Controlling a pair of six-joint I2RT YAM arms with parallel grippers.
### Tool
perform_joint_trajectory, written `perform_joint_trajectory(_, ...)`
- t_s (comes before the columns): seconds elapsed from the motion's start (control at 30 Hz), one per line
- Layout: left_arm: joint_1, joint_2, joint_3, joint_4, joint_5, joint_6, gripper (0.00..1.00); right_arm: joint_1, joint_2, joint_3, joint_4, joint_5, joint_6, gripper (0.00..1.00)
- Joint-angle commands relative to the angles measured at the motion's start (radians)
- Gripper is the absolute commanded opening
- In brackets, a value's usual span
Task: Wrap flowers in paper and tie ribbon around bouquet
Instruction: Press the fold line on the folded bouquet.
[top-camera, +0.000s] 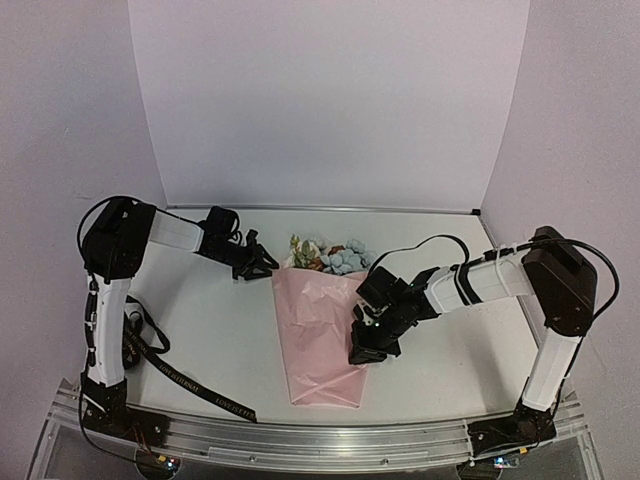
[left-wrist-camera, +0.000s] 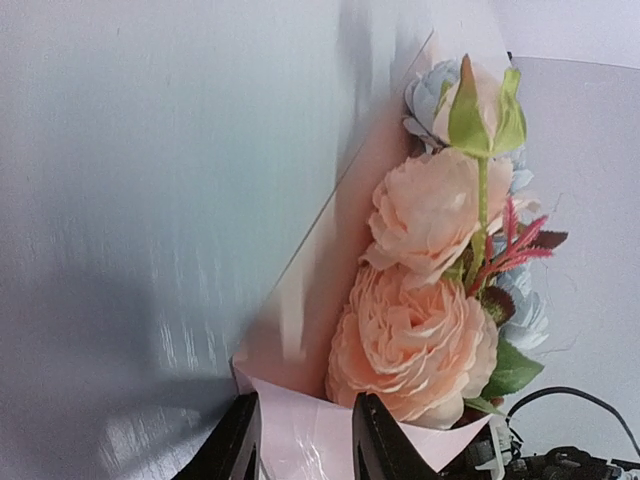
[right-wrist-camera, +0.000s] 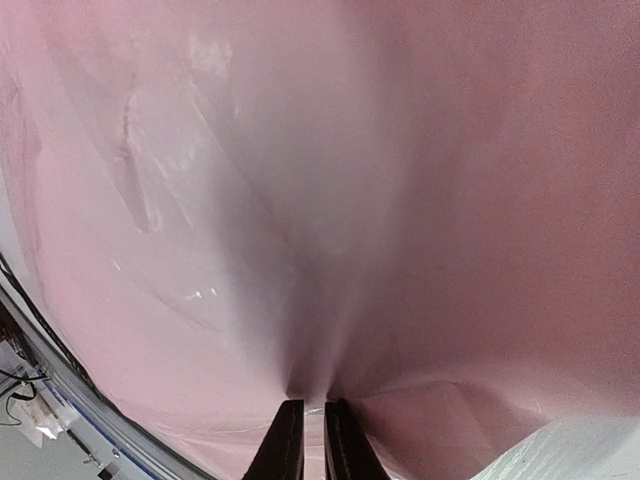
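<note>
The bouquet lies in the middle of the table. Its pale pink paper forms a cone narrowing toward the near edge, and the flowers stick out at the far end. Peach, pale blue and red flowers sit inside the paper in the left wrist view. My left gripper is at the cone's top left corner, partly open, with the paper's edge lying across the gap between its fingers. My right gripper is shut on the paper, which puckers at its tips, on the cone's right edge. The black ribbon lies near the left base.
A white backdrop stands behind the table. A metal rail runs along the near edge, and the ribbon's end lies over it. The right arm's black cable loops just to the right of the flowers.
</note>
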Motion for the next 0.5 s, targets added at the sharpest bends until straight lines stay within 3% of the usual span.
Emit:
perform_joint_trajectory(0.0, 0.018, 0.029, 0.110, -0.077, 0.004, 0.061, 0.34, 0.006, 0.023, -0.013, -0.032, 0.014, 0.008, 0.08)
perform_joint_trajectory(0.27, 0.065, -0.043, 0.174, -0.152, -0.026, 0.116, 0.43, -0.004, -0.001, 0.062, -0.097, 0.012, 0.006, 0.13)
perform_joint_trajectory(0.47, 0.071, -0.206, 0.049, -0.141, -0.066, 0.107, 0.53, -0.009, -0.058, 0.130, -0.187, 0.027, -0.022, 0.23)
